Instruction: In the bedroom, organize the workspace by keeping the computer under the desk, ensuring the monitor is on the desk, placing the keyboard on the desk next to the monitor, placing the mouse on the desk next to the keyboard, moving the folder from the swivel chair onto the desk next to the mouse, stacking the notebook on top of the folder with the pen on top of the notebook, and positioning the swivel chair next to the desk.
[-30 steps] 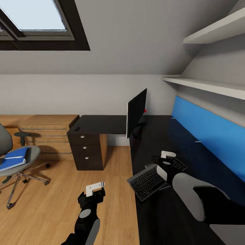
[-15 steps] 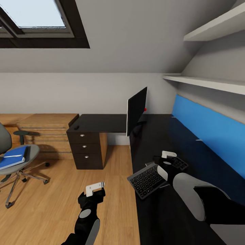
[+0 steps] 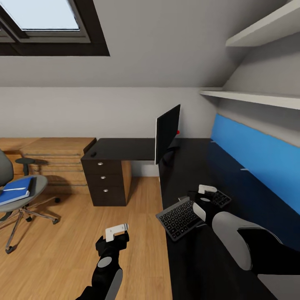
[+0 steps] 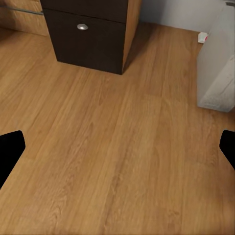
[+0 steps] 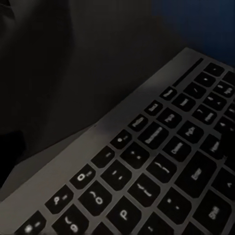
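A dark-framed skylight window (image 3: pixel 41 25) is set into the sloping grey ceiling, and two long white wall shelves (image 3: pixel 254 98) run one above the other along the right wall. A low light-wood cabinet (image 3: pixel 58 158) stands against the pale back wall, just beside a black desk with drawers. Warm oak-coloured plank flooring (image 4: pixel 112 147) covers the room.

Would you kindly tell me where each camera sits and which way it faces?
Head: on the robot's head, looking down over the desk and floor; both arms show.
Left wrist: near the left end effector, facing the floor, drawers and computer; black fingertips show.
Right wrist: near the right end effector, close over the keyboard.
Head and right wrist share the keyboard.
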### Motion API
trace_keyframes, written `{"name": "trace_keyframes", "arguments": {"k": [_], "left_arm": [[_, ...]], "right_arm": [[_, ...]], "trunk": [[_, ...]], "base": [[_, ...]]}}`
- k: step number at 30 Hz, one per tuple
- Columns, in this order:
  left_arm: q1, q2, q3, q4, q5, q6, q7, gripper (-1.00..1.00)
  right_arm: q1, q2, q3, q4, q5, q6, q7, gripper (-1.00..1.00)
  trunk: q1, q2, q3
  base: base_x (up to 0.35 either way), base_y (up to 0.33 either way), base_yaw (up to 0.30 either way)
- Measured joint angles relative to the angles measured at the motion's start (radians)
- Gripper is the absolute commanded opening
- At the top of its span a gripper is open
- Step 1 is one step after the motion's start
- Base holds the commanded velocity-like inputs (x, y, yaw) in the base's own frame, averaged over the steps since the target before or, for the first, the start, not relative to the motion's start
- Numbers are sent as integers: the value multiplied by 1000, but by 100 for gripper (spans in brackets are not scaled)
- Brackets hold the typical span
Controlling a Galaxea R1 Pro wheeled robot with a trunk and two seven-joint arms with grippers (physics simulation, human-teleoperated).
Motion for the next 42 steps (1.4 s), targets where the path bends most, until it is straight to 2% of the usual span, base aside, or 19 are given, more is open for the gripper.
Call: {"name": "trace_keyframes", "arguments": {"k": [32,42], "left_arm": [[0,-2,-1,29,0,0,-2,100],[0,-2,-1,30,-1,0,0,100]], "right_arm": [[0,-15,0,2,-3,1,0,100],[0,-15,0,4,-3,10,1,100]], "trunk": [[123,-224,-100],[123,-224,-100]], "base": [[0,0,0],[0,0,0]]}}
